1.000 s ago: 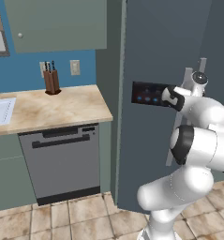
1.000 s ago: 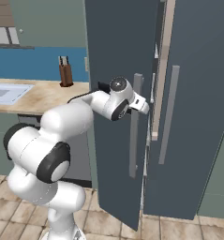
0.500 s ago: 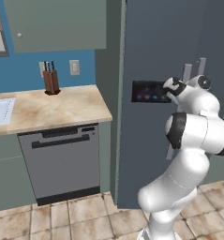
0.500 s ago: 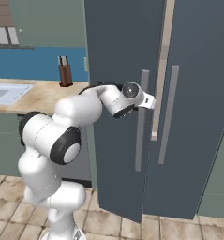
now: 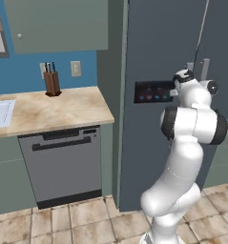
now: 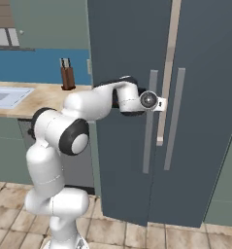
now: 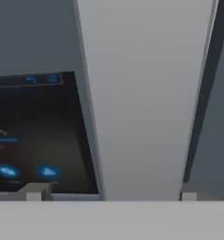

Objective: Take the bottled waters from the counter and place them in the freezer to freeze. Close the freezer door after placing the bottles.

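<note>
The freezer door (image 6: 124,97) stands slightly ajar from the freezer (image 6: 200,121), a pale strip of gap showing along its free edge beside the long bar handle (image 6: 148,127). Left of the door, the counter (image 5: 53,109) ends just short of it, with a knife block (image 5: 51,83) at the back wall and the dishwasher (image 5: 65,164) below; open tiled floor lies in front. The arm reaches forward, elbow bent, wrist level at the door's display panel (image 5: 151,91). The gripper (image 7: 111,190) has its jaws spread wide, straddling the handle, seemingly without touching it. The bottled waters cannot be made out.
</note>
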Controlling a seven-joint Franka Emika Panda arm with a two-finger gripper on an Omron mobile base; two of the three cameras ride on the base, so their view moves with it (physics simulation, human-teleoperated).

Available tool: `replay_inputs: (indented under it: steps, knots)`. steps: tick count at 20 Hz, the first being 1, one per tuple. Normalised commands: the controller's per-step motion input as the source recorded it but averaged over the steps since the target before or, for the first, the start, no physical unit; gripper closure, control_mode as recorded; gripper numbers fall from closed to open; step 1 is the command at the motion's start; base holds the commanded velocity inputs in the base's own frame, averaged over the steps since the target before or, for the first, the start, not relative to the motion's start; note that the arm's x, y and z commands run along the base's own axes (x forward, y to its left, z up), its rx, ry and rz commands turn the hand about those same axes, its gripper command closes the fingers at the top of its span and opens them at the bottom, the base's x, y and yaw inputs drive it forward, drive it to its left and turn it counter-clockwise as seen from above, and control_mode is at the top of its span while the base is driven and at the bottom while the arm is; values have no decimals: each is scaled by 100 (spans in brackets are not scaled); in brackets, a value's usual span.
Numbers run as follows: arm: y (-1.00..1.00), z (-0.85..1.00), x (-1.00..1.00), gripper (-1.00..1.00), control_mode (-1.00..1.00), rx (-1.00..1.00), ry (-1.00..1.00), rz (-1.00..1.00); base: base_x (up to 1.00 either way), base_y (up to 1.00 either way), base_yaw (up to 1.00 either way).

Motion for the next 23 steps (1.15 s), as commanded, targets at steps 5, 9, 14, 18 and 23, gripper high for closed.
replay_inputs:
  steps: [5, 9, 14, 18, 23]
  knots:
    - [0, 4, 61, -100, -100, -8, -1, 5, 0, 0, 0]
    - [0, 7, 68, -100, -100, -5, 1, 5, 0, 0, 0]
    - [0, 2, 58, -100, -100, -3, 3, 0, 0, 0, 0]
    - [0, 0, 54, -100, -100, -2, 7, 0, 0, 0, 0]
    - [0, 2, 13, -100, -100, 0, 15, -1, 0, 0, 0]
